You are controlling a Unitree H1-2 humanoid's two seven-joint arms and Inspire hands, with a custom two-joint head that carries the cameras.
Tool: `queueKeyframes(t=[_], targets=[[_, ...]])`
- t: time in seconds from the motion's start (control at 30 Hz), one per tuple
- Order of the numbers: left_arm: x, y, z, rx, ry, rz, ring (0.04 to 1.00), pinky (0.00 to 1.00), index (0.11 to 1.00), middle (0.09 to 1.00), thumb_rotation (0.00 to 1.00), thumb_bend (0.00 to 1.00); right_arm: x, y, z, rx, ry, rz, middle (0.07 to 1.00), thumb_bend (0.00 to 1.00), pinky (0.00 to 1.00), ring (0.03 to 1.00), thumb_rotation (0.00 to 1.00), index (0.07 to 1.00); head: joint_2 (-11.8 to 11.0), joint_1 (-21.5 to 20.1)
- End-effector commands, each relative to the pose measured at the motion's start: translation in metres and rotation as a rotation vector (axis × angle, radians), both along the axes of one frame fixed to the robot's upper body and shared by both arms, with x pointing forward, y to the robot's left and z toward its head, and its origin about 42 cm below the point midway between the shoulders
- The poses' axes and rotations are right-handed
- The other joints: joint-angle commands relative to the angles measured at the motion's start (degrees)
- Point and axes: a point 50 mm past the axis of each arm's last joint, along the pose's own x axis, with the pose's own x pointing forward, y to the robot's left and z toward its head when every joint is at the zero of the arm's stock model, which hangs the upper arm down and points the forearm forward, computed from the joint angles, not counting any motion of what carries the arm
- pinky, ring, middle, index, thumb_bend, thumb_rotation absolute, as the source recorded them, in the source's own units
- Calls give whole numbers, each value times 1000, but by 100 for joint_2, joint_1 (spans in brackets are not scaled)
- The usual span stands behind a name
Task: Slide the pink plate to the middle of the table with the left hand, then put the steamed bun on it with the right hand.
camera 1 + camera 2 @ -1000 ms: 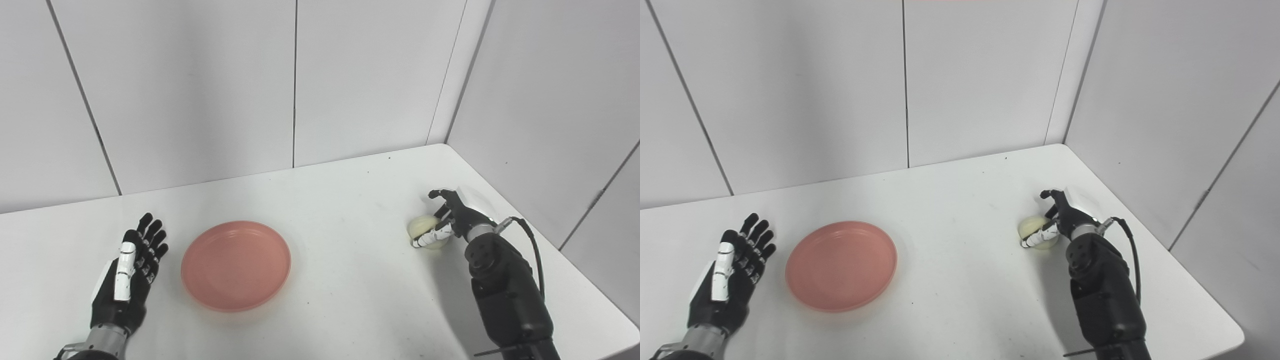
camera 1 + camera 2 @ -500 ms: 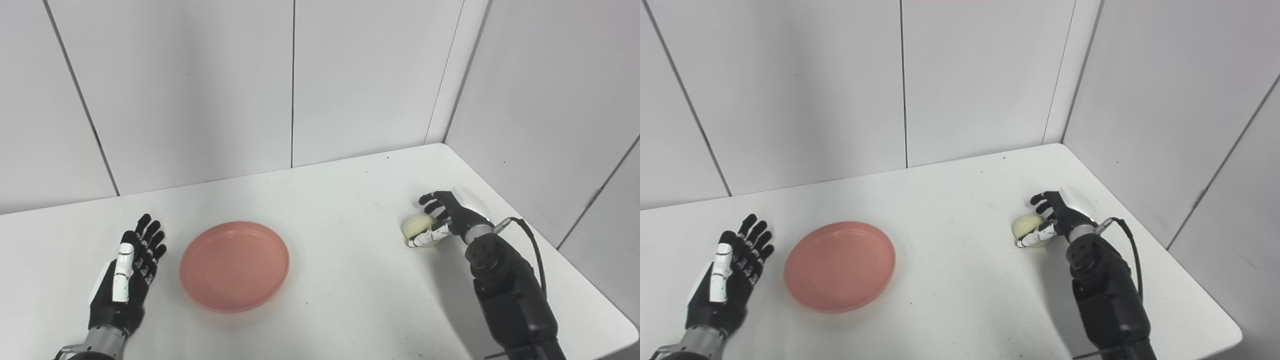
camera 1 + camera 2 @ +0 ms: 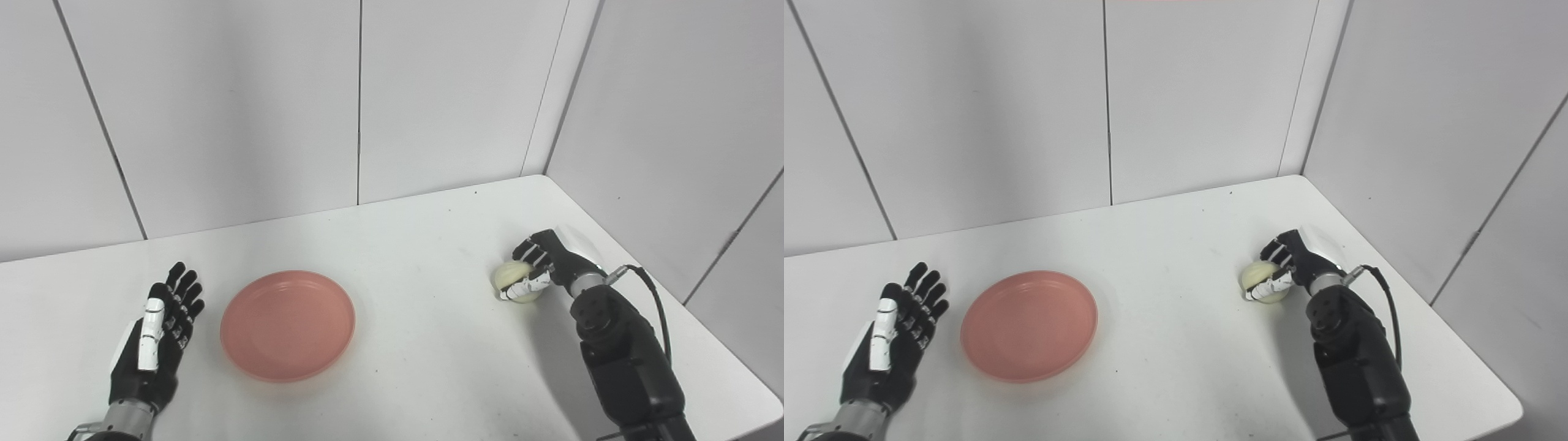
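Nearest you, your left hand (image 3: pixel 156 343) is held upright, fingers open, holding nothing, just beside the pink plate (image 3: pixel 288 324). The plate sits left of the table's middle, so the bun has a fair way to travel. Further back on the right, your right hand (image 3: pixel 542 266) is curled around the steamed bun (image 3: pixel 511 282), fingers over the top and thumb across the front. It looks soft and round, so I'd guess a squeeze could squash it, or it could roll out on the lift. Can't tell whether it's off the table; its underside and the palm contact are hidden.
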Motion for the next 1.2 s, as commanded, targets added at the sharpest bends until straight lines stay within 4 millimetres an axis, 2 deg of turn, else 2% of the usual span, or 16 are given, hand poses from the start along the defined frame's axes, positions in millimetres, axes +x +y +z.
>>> queueKeyframes(t=[0.0, 0.37, 0.47, 0.6, 0.87, 0.97, 1.17], targets=[[-8, -2, -17, 26, 74, 2, 1000, 1000, 1000, 1000, 1000, 625, 1, -6, 26, -52, -85, -5, 441, 523, 410, 463, 0, 527, -5, 46], [-11, -17, -19, 29, 74, 1, 1000, 1000, 1000, 1000, 1000, 641, -4, -8, 31, -44, -137, 25, 458, 525, 410, 460, 0, 520, -26, 331], [-12, -21, -19, 28, 77, 3, 1000, 1000, 1000, 1000, 1000, 640, -4, -10, 32, -21, -172, 51, 469, 525, 444, 476, 0, 514, -19, 449], [-13, -27, -18, 26, 80, 5, 1000, 1000, 1000, 1000, 1000, 626, -4, -11, 34, 20, -211, 79, 471, 527, 443, 458, 0, 507, -8, 573], [-15, -39, -17, 40, 89, 1, 1000, 1000, 1000, 1000, 1000, 611, -3, -1, 39, 66, -258, 180, 463, 526, 451, 457, 0, 509, -20, 889], [-16, -45, -19, 34, 89, 1, 1000, 1000, 1000, 1000, 1000, 605, -4, 14, 42, 30, -291, 250, 465, 525, 435, 441, 0, 506, -22, 1040], [-15, -55, -21, 24, 92, 6, 1000, 1000, 1000, 1000, 1000, 603, -6, 26, 43, 49, -336, 311, 458, 523, 394, 426, 0, 508, 0, 1386]])
